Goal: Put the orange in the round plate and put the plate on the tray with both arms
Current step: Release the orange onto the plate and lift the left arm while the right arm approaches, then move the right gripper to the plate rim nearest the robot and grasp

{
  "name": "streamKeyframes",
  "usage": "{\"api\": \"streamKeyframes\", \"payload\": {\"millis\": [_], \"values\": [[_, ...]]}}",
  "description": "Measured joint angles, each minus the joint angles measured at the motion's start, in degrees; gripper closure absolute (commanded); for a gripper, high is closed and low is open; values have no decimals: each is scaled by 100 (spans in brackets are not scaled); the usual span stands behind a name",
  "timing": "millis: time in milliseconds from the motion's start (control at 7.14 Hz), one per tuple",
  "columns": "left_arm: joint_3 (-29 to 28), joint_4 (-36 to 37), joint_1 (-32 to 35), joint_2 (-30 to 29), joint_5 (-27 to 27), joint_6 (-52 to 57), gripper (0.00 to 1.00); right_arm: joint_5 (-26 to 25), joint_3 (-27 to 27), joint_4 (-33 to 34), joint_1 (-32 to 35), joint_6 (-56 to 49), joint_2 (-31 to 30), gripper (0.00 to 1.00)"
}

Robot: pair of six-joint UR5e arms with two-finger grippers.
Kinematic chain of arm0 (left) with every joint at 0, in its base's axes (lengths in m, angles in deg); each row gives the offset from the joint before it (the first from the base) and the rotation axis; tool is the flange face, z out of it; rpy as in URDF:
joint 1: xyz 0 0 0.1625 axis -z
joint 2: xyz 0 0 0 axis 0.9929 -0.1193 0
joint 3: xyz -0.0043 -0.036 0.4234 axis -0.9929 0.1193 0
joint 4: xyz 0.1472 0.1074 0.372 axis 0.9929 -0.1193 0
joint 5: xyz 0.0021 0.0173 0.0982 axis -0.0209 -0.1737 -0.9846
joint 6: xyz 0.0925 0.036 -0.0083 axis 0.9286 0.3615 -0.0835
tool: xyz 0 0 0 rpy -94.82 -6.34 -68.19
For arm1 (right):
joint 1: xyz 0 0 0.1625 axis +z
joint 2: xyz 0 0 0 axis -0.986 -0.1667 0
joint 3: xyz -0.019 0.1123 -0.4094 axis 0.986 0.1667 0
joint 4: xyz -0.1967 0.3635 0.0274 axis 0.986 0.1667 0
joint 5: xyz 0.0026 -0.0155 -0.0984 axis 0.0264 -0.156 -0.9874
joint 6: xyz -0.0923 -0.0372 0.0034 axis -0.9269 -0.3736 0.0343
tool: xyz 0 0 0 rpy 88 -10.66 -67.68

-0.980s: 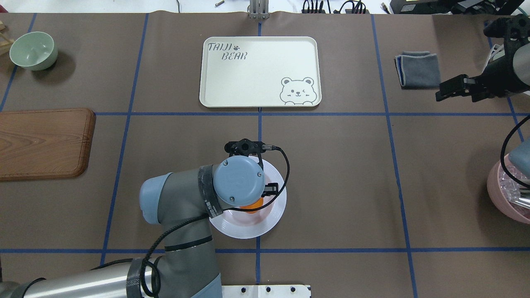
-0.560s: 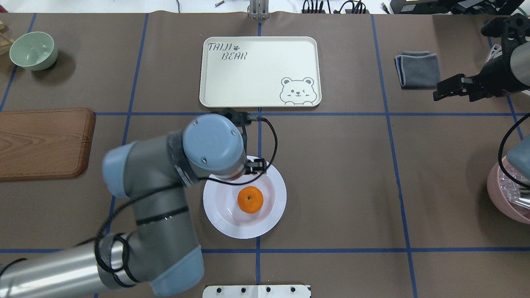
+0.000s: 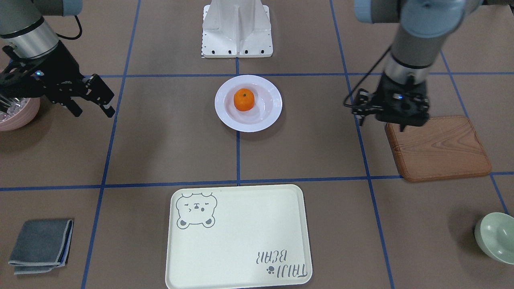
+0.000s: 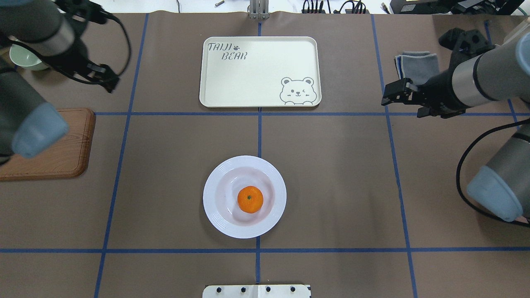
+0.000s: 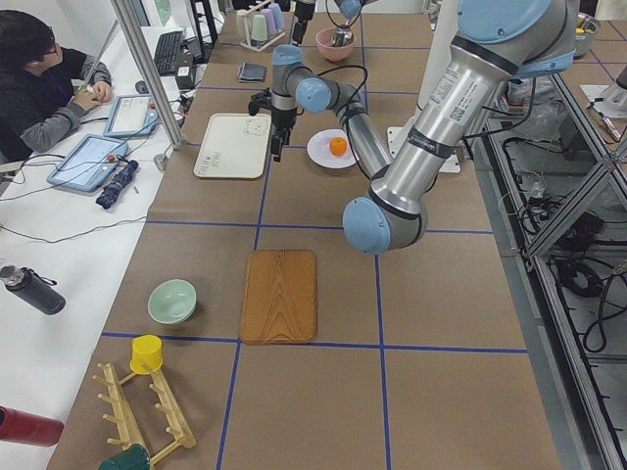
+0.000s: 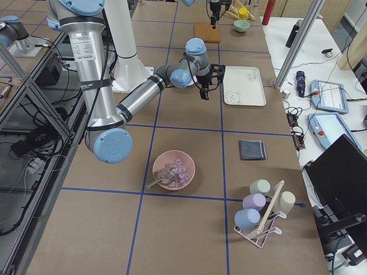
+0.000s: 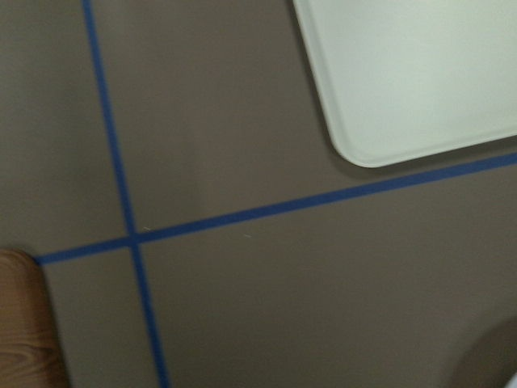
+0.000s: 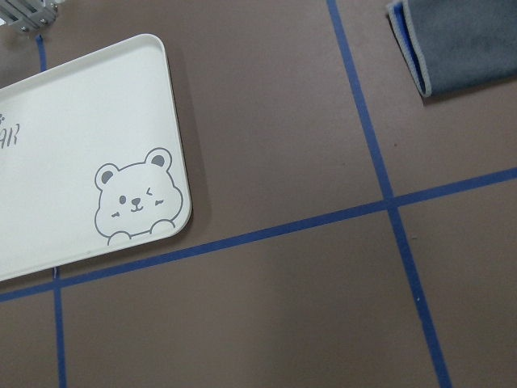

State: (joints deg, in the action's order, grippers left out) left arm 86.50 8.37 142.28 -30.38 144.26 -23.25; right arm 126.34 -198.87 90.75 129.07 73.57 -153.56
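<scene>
The orange [image 4: 250, 199] lies in the sunken centre of the round plate [image 4: 215, 194], which rests on the table's near middle; the same orange [image 3: 244, 99] and plate [image 3: 225, 114] show in the front-facing view. Beyond it stands the tray [image 4: 260, 72], with nothing on it. My left gripper [image 4: 108, 82] hangs far off to the left, over the table between the wooden board [image 3: 437, 148] and the tray, its jaws apart and holding nothing. At the right, my right gripper [image 3: 93, 112] hovers open above the table, level with the tray's near edge.
A pale green bowl [image 3: 496, 237] sits at the far left corner. A folded grey cloth [image 4: 416, 64] lies at the far right. A pink bowl of clear pieces [image 6: 174, 170] stands by the right arm. A person [image 5: 39, 78] sits beyond the table.
My left arm has risen off the plate and swung far to the left, leaving the orange lying in the plate. My right gripper has moved inward toward the tray.
</scene>
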Motion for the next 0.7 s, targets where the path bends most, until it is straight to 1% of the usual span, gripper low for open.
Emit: {"api": "streamKeyframes", "payload": {"millis": [140, 280, 420, 560, 700], "values": [[-58, -23, 654, 379, 261, 956, 1, -352, -169, 19, -376, 446, 3, 1], [-210, -38, 1255, 725, 528, 1823, 1, -868, -299, 37, -834, 953, 20, 2], [-567, -137, 1821, 1053, 671, 2787, 1, -1387, -358, 49, -1276, 1475, 64, 2], [-1125, -444, 2450, 1246, 810, 3581, 1, -1762, -370, 55, -1624, 1972, 120, 2], [-1743, -806, 3011, 1363, 1041, 4046, 1, -2139, -356, 47, -1953, 2434, 229, 2]]}}
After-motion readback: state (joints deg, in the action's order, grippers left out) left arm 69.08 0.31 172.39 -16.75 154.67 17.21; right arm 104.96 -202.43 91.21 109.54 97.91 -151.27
